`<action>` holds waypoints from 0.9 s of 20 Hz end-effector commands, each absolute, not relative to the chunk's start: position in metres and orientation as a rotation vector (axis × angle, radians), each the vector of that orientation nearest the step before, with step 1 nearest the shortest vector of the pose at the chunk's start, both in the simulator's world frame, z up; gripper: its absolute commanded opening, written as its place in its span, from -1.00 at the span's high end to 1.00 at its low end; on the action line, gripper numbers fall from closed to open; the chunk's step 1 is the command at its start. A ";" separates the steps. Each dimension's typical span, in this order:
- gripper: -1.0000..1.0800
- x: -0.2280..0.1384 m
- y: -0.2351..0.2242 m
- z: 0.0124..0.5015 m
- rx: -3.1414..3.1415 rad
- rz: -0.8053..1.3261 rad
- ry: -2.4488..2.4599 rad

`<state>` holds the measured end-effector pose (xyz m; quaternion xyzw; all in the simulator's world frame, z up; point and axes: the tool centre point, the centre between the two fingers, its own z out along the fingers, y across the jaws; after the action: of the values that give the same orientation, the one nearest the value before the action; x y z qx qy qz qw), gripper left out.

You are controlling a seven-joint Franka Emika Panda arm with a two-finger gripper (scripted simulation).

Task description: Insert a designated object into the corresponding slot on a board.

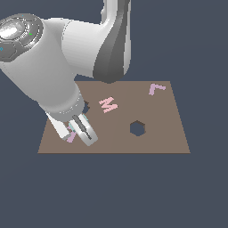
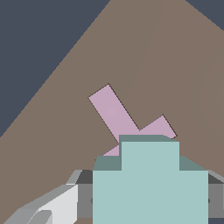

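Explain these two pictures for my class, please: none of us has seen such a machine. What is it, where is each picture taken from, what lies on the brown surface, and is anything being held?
Both pictures are simulator renders of one white robot arm. The exterior view is from a camera off the arm; the wrist view is from a camera on the arm's wrist, looking down past its end effector.

The flat brown board has two dark holes: a hexagonal hole and another slot, mostly hidden behind the arm. On the board lie a pink M and a lilac piece near the far corner. Another lilac piece lies just under the end effector.

In the wrist view, a pale teal stepped piece sits between the end effector's fingers, so it appears to be held.
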<state>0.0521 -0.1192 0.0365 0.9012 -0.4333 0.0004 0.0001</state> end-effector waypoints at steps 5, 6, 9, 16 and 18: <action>1.00 0.036 -0.129 0.038 2.598 0.002 -1.767; 1.00 0.033 -0.131 0.038 2.557 0.002 -1.825; 1.00 0.025 -0.133 0.039 2.429 0.002 -1.993; 1.00 0.005 -0.134 0.040 2.115 0.001 -2.324; 1.00 0.001 -0.133 0.040 2.035 0.001 -2.394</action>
<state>0.0044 -0.1338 0.0394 0.6686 -0.7436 0.0001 -0.0001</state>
